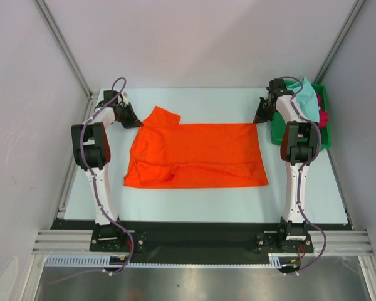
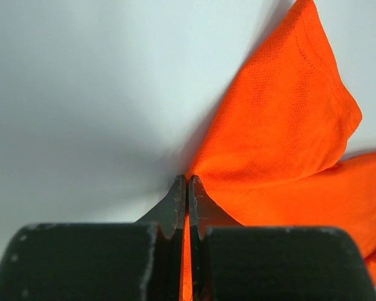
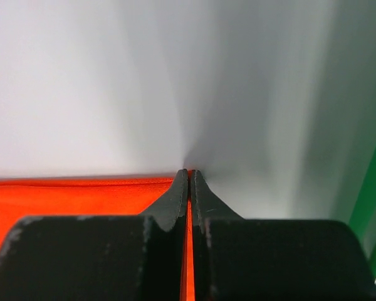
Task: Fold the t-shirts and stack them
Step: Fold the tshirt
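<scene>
Step in hand, as we judge it: 1st fold of the orange t-shirt [image 1: 197,157], far edge over to near edge. Left jaws are clamped tight on orange cloth at the far-left corner, right by the sleeve. Right jaws are pinched on the far-right hem corner. Both wrist views show a thin strip of orange between the closed tips.

To do it well we'd raise both corners together and level, and keep the far edge taut between the 2 arms. Then carry it toward the bases and lay it on the near edge without dragging the body along the desk [image 1: 194,204]. Watch the far sleeve [image 1: 163,116]: it lies loose outside the left grip and could flop under.

Shirt lies flat mid-desk, sideways, neck end left, hem right. Plain bright orange, fine mesh weave, a crease and a tucked sleeve near-left. Teal t-shirt [image 1: 308,97] and red t-shirt [image 1: 324,117] sit heaped, unfolded, in the green tray [image 1: 326,135] just beside the right arm [image 1: 299,141].
</scene>
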Available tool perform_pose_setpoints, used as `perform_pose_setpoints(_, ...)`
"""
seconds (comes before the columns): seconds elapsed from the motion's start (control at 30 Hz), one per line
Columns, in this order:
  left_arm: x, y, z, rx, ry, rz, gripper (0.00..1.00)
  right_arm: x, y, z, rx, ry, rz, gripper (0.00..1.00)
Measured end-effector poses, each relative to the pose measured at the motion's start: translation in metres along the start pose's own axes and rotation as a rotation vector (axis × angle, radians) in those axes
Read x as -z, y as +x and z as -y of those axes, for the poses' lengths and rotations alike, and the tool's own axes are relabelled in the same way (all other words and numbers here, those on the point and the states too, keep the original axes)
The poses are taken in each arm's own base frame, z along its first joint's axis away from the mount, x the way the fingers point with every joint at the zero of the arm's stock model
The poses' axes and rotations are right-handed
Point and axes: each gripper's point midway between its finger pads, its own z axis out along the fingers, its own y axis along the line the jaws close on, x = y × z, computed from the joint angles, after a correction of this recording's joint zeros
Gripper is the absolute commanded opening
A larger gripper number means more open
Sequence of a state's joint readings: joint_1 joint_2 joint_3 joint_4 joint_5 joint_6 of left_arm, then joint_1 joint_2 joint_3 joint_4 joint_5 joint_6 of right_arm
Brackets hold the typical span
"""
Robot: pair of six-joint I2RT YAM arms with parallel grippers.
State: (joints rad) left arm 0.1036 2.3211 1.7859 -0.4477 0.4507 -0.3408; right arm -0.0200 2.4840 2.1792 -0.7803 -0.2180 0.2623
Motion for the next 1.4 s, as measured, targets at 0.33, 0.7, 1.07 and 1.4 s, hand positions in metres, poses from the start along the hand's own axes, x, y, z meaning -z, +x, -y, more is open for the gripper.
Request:
perform_pose_setpoints(0.33,0.0,-0.003,-0.001,0.022,0.008,0.014,0.01,0.0,-0.009,-0.006,-0.007,-0.02,0.036,0.0)
perform_pose_setpoints(0.7,0.001,-0.01,0.007,0.05,0.056,0.031,0.0,0.006,-0.011,-0.016,-0.027,-0.079,0.035,0.0)
perform_pose_setpoints(1.07,0.031,-0.01,0.026,0.04,0.086,0.063,0.0,0.021,-0.003,-0.025,-0.069,-0.098,0.017,0.0)
perform_pose_setpoints(1.4,0.043,-0.009,0.031,0.034,0.091,0.078,0.0,0.047,-0.001,-0.027,-0.066,-0.097,0.033,0.0)
